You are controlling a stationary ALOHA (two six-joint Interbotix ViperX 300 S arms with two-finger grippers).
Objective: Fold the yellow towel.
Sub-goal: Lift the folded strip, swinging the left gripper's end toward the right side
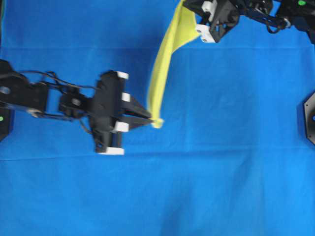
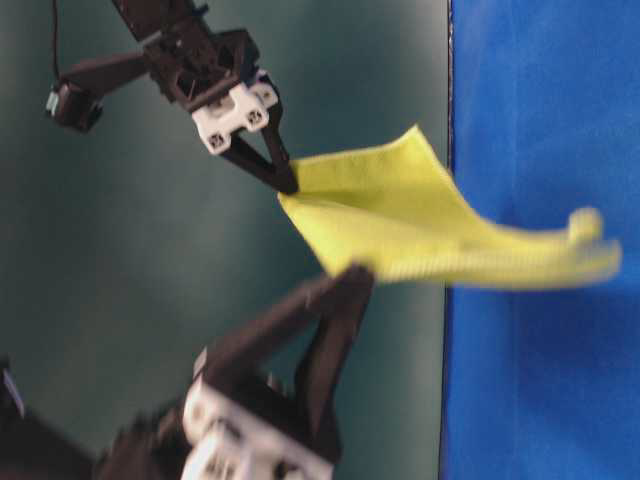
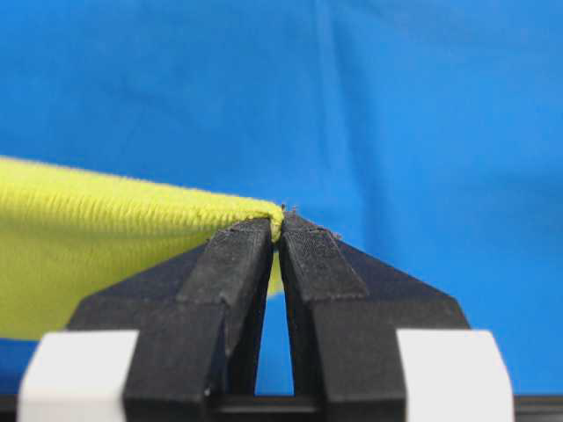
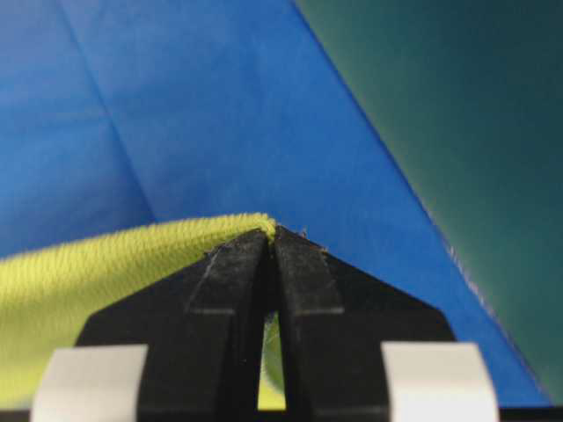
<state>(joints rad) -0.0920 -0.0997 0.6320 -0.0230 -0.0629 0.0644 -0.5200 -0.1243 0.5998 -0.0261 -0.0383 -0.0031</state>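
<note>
Now both grippers hold the yellow towel [image 1: 165, 56] up in the air over the blue cloth [image 1: 236, 162]. The left gripper [image 1: 152, 118] is pinched tight on one corner. The right gripper [image 1: 193, 22] is pinched tight on another corner, near the far edge of the blue cloth. The towel hangs between them like a little hammock, and the rest of it sags down.

The step looks like carrying this held edge across to make the fold. To do it well, I think both grippers should keep their tight pinch and move together, at the same height. If one goes faster, the towel will twist. The hanging part should touch the blue cloth first and lie flat. Then the two held corners should come down right on top of the two free corners, so the edges line up.
</note>
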